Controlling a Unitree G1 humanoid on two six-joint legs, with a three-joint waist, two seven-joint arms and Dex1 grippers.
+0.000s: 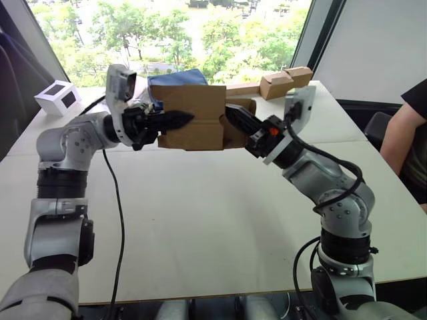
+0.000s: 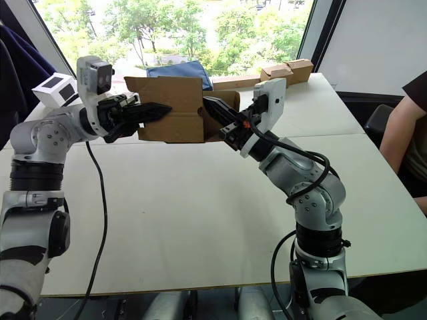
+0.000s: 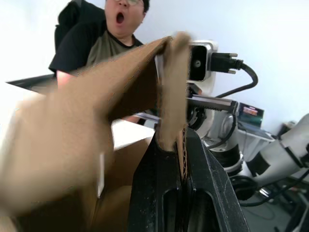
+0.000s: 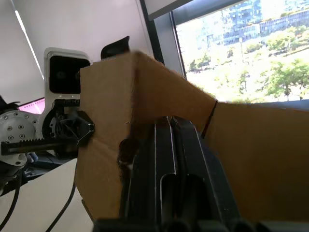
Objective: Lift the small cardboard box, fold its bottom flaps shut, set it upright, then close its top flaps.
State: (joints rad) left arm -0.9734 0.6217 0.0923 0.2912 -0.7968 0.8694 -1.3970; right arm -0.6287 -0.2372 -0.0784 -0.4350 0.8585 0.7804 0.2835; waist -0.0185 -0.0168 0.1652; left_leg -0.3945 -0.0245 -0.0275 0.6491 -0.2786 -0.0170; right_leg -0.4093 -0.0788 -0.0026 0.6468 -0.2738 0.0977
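Observation:
The small cardboard box (image 1: 193, 110) hangs in the air above the far half of the table, held between my two arms. It is plain brown, and a broad face is turned toward the head camera. My left gripper (image 1: 187, 119) comes in from the left, shut on a thin cardboard edge (image 3: 166, 96) of the box. My right gripper (image 1: 230, 113) is at the box's right end. Its fingers (image 4: 166, 145) are together and lie flat against the cardboard. A short flap (image 1: 243, 105) stands out behind it. I cannot tell the top flaps from the bottom ones.
A white table (image 1: 220, 220) lies below. A white cube with a black face (image 1: 59, 98) is at the far left, blue cloth (image 1: 180, 75) lies behind the box, and pale cardboard boxes (image 1: 283, 80) sit far right. A person (image 1: 410, 133) sits at the right edge. A black cable (image 1: 119, 220) trails from my left arm.

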